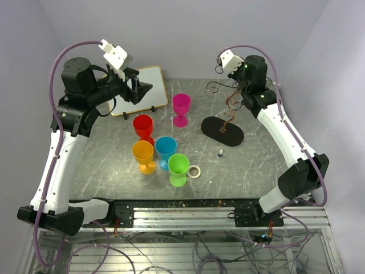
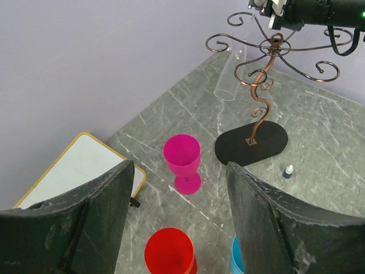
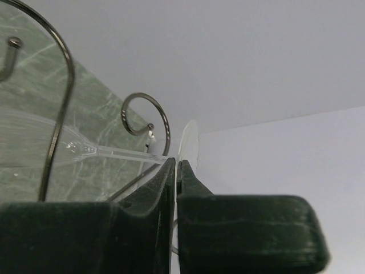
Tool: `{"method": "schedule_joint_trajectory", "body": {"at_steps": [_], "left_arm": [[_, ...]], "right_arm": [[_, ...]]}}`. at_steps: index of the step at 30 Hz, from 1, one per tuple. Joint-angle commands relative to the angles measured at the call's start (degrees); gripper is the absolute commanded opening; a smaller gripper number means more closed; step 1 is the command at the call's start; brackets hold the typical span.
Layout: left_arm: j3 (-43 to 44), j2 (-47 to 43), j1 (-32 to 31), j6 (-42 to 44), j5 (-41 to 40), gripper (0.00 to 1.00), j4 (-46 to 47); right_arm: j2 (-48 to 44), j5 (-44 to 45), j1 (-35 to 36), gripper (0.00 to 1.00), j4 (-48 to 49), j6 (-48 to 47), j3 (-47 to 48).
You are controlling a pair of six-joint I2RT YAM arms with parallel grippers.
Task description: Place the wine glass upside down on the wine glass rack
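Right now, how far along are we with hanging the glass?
Done: the glass is off the table, tilted bowl-down at the rack. In hand: the right pincer is shut on its foot, with the stem beside a hook curl; I cannot tell if it is seated. Left: seat it, let go, back off. The left pincer is open, holding nothing.

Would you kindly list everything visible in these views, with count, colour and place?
wine glass: 1, clear, tilted among the rack's hooks
rack: 1, coppery wire on a black oval base, right rear
goblets: 5, magenta, red, orange, blue, green, standing mid-table
whiteboard: 1, white with yellow rim, left rear
tape roll: 1, pale, beside the green goblet
small bottle: 1, white and blue, near the rack base
table: 1, grey marbled
left claw: 1, black, open, near the whiteboard
right claw: 1, black, shut on the wine glass
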Motion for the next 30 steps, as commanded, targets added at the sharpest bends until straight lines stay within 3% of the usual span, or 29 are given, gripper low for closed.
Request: {"method": "schedule_joint_trajectory", "body": {"at_steps": [1, 30], "left_arm": [[-0.8, 0.0, -0.3, -0.5, 1.4, 0.76, 1.7], [-1.1, -1.2, -0.3, 0.6, 1.1, 0.76, 0.9]], "right_arm": [[-1.6, 1.0, -1.7, 0.0, 0.2, -0.5, 0.7], [9.5, -2.6, -3.5, 0.0, -1.2, 0.6, 12.5]]}}
